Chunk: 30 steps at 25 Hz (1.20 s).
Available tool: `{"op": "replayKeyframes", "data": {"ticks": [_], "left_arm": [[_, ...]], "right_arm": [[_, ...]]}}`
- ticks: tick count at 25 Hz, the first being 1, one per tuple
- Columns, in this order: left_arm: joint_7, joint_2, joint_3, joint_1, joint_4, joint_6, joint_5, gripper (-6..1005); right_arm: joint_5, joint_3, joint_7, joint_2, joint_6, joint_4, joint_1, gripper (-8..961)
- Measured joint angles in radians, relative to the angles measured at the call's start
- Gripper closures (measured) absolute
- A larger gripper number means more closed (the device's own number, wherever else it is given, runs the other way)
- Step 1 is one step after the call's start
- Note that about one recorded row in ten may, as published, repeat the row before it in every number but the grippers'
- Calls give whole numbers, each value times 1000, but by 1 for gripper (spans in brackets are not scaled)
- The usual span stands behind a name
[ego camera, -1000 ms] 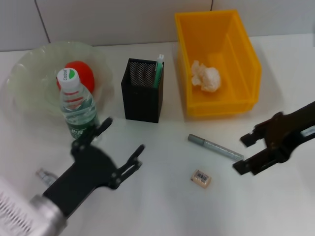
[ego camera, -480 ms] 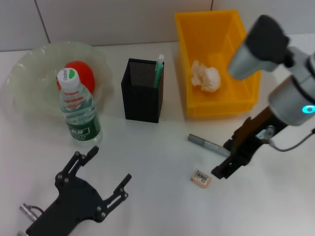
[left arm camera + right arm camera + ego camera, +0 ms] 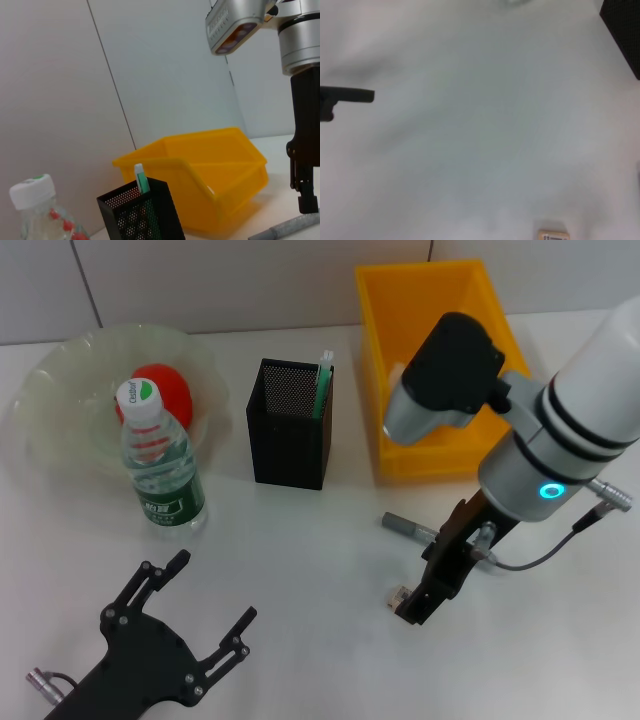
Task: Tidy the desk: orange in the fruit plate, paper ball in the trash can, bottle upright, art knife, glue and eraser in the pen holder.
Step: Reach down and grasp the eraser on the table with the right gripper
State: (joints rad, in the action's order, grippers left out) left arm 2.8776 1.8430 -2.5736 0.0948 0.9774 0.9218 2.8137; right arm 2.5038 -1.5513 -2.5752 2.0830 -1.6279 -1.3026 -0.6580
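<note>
Black and thin, the right gripper (image 3: pixel 413 606) has come down over the eraser (image 3: pixel 399 593) in the last second, so only a beige edge peeks out beside its tips. Its fingers are apart. It looks like the eraser is the next thing to be picked up. The left gripper (image 3: pixel 195 602) has pulled back toward the near edge of the white table (image 3: pixel 300 560), its fingers spread wide and holding nothing; it has let go of the bottle (image 3: pixel 158 460).

Counting now: one bottle, standing upright in front of the fruit plate (image 3: pixel 60 390). One orange (image 3: pixel 167 390) in that plate. One pen holder (image 3: pixel 290 423) with one green and white stick (image 3: pixel 323 380) in it. One yellow trash can (image 3: pixel 440 320); the arm hides what is inside. One grey pen-like thing (image 3: pixel 408 526) lies flat on the table, partly hidden by the right arm, so it is not put away yet
</note>
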Motion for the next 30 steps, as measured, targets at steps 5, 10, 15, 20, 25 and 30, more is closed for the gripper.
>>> {"op": "replayKeyframes", "data": {"ticks": [5, 10, 15, 20, 25, 30], "left_arm": [[0, -2, -2, 0, -4, 0, 3, 165], [0, -2, -3, -4, -7, 0, 5, 166], [0, -2, -8, -8, -9, 0, 5, 166], [0, -2, -8, -10, -10, 0, 5, 165], [0, -2, -8, -10, -10, 0, 4, 165], [1, -1, -8, -12, -9, 0, 4, 165]], "right_arm": [[1, -63, -38, 2, 52, 21, -2, 211], [1, -96, -59, 3, 76, 30, -7, 211], [2, -98, -65, 3, 84, 67, -26, 212], [3, -107, -65, 3, 101, 103, -44, 369], [3, -109, -65, 3, 111, 131, -59, 458], [3, -120, -65, 3, 120, 147, -69, 491]]}}
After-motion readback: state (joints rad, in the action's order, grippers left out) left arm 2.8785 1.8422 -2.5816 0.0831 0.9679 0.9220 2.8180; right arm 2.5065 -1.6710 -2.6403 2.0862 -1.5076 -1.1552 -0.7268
